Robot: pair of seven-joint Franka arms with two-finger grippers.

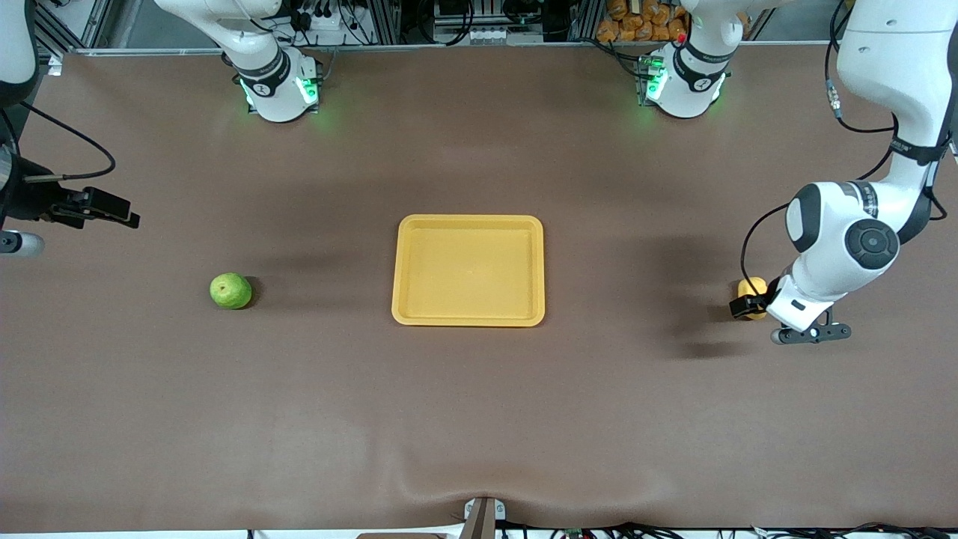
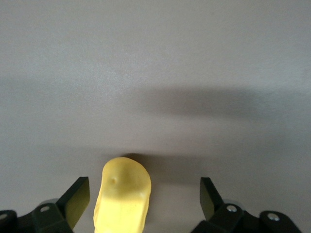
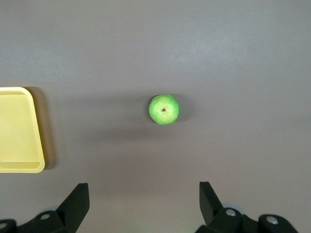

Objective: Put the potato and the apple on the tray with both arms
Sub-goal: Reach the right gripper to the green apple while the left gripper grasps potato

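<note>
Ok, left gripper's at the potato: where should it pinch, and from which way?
Come straight down and pinch the potato across its narrow middle. It lies flat and oblong between the left gripper's open fingers, long axis along the gap, so the short width probably fits best.

The front camera sits high across the desk (image 1: 479,419), facing both arm bases and taking in the whole surface. The left wrist camera looks down from close above the potato (image 2: 121,196). The right wrist camera looks from higher up — it shares the apple (image 3: 164,109) and a tray (image 3: 17,131) corner with the front view.
</note>
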